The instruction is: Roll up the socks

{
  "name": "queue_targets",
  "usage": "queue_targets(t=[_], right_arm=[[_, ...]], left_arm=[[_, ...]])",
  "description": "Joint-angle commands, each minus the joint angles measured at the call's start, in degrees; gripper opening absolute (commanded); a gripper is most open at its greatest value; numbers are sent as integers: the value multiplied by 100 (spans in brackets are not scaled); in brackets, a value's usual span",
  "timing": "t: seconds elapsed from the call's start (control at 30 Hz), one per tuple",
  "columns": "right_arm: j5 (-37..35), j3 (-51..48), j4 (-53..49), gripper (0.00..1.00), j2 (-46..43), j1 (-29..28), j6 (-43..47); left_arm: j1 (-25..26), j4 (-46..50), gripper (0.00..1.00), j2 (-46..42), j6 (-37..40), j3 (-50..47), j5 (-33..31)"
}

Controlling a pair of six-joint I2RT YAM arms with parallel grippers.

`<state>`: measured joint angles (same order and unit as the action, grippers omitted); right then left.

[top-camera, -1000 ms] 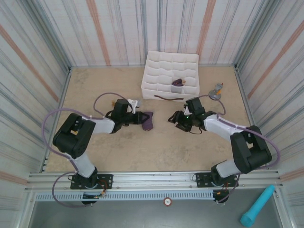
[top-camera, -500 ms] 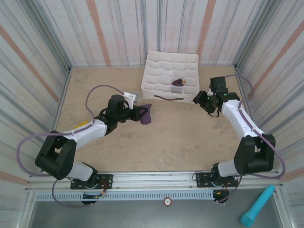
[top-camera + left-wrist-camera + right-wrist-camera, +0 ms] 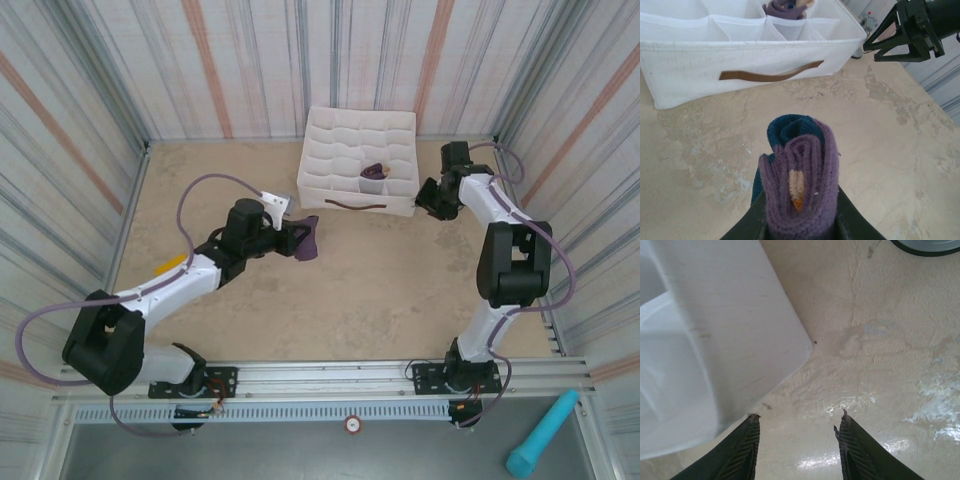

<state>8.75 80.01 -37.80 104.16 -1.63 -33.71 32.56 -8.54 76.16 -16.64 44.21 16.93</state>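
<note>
Sock roll (image 3: 799, 190) pinched in left claw (image 3: 297, 240); loose outer fold may unwind if dropped short of fabric box (image 3: 685, 55); right claw (image 3: 798, 415) open, empty, could bump box corner

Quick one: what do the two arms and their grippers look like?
Left arm and right arm: black joints, white link shells, a lilac cable looping along each. Yellow thing on the table beside the left forearm. Left gripper and right gripper black; right's fingers taper, ribbed faces.
</note>
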Motion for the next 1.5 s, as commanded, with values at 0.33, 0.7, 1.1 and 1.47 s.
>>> queue_targets(t=[0.33, 0.7, 1.1, 1.47], right_arm=[[-572, -168, -153, 8, 84, -208, 671], [-391, -751, -308, 0, -756, -328, 1101], [-333, -1117, -239, 13, -1426, -274, 1107], [-322, 131, -317, 65, -784, -107, 743]], left_arm=[[32, 267, 0, -227, 454, 368, -164], [30, 10, 0, 185, 704, 967, -102], [22, 89, 0, 514, 964, 1487, -86], [23, 23, 0, 435, 839, 1309, -17]])
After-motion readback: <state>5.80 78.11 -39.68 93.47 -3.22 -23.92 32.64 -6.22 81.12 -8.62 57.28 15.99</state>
